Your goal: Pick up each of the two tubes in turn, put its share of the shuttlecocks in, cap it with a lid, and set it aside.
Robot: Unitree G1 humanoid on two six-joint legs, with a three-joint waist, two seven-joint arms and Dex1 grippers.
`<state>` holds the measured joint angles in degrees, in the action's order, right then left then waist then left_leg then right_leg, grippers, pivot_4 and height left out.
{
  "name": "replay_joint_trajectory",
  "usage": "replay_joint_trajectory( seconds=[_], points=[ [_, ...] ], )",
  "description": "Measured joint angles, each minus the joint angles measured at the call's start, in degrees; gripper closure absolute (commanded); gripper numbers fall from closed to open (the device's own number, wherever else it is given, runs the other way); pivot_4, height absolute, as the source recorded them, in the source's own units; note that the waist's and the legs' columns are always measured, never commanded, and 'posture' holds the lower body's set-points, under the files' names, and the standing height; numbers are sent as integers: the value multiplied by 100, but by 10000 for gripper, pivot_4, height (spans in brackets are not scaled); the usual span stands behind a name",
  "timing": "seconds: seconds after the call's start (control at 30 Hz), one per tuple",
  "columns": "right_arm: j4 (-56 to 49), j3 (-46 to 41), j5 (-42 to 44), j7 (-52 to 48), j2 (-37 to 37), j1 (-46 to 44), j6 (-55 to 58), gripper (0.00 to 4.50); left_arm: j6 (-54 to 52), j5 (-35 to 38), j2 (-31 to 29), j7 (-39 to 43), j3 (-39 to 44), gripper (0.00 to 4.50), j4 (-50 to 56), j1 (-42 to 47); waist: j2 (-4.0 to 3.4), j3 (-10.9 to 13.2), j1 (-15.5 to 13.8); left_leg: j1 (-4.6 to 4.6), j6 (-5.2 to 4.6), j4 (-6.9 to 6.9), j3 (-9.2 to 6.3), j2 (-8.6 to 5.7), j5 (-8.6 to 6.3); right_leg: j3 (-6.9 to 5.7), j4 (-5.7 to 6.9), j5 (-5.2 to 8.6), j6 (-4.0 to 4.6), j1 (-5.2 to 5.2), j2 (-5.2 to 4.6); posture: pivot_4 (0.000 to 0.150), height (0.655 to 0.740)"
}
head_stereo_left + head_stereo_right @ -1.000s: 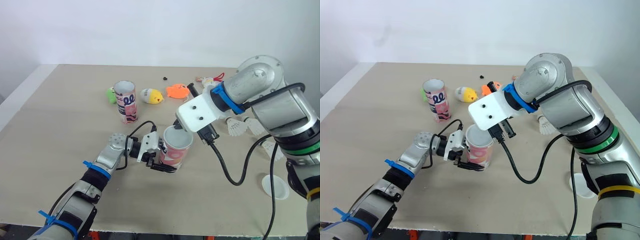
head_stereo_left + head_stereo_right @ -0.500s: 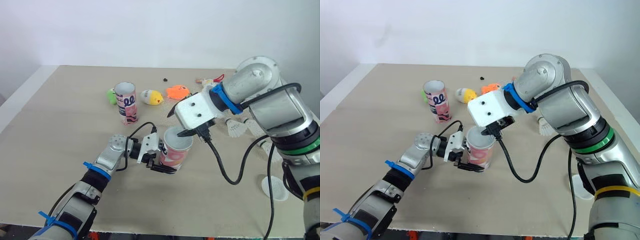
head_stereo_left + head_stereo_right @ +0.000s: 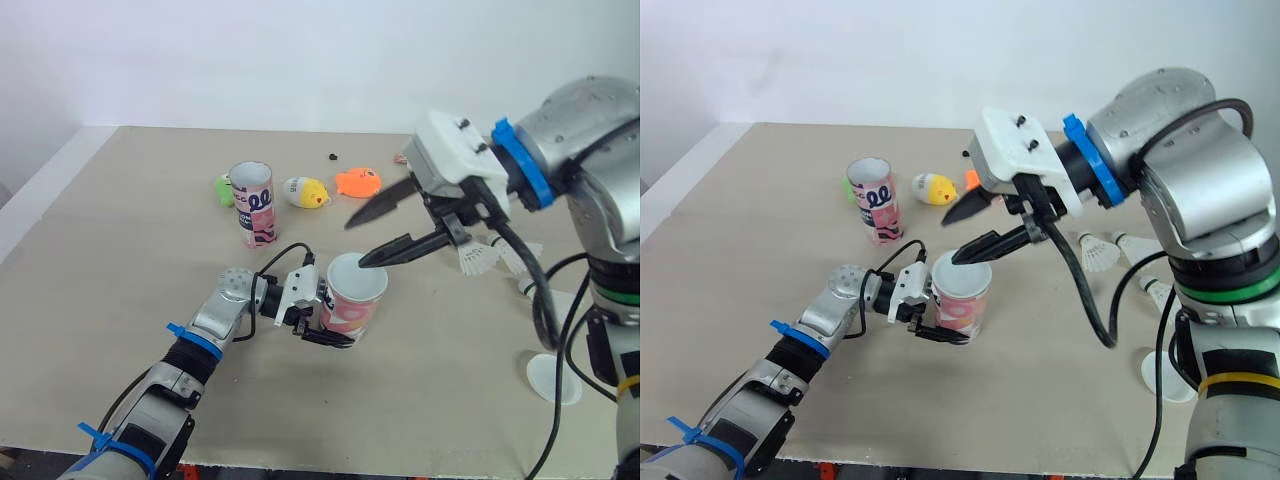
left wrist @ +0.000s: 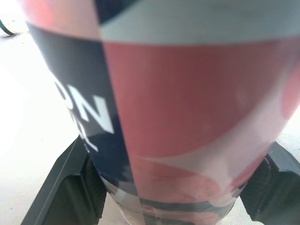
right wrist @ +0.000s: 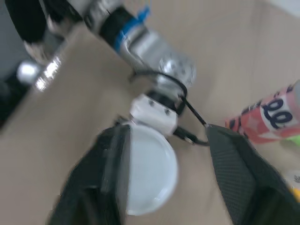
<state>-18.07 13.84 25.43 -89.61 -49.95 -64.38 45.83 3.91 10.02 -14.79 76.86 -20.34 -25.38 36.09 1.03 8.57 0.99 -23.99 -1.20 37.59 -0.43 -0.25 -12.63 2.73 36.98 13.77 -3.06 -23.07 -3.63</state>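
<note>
The right jaws had risen clear of the pink tube [image 3: 354, 300] and hung above its mouth, spread and empty. The left jaws stayed clenched on the tube, upright on the worktop [image 3: 120, 250]. Probably a lid went on; more shuttlecocks [image 3: 476, 259] waited nearby.

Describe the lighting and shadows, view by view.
Left eye view: soft, even light; the held tube and the far tube cast only faint shadows on the table. Left wrist view: the table beside the held tube is overexposed, nearly white.
</note>
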Motion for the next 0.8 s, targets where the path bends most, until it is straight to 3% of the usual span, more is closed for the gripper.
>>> replay_joint_trajectory(
  seconds=[0.07,0.1,0.37,0.6,0.8],
  points=[
    [-121,1,124,30,-8,179,126,43781,0,0,-10,0,8,12516,1,0,-3,1,6,-2,0,0,2,0,0,2,0,-1,1,-2,0,1500,7400],
    [-167,2,185,110,-6,246,188,44884,0,0,-10,0,9,12516,-1,3,-4,2,7,-4,-1,0,3,0,1,2,1,-2,0,-5,2,1500,7400],
    [-102,275,144,245,39,273,95,44884,0,0,-1,9,-1,12516,-2,15,-4,2,6,-12,1,1,5,-2,3,0,0,-16,-30,-10,26,1500,7400],
    [205,1155,-839,146,-92,270,-834,44884,-1,1,-7,13,-2,12516,13,14,-4,2,7,-16,3,1,8,-2,4,0,0,-15,-34,-15,32,1500,7400],
    [437,1405,-1349,27,-78,134,-1637,44884,-7,-2,-10,-16,-3,12516,6,14,-3,1,10,-5,6,3,5,-1,6,-1,0,-17,-34,-7,36,1500,7400]
  ],
)
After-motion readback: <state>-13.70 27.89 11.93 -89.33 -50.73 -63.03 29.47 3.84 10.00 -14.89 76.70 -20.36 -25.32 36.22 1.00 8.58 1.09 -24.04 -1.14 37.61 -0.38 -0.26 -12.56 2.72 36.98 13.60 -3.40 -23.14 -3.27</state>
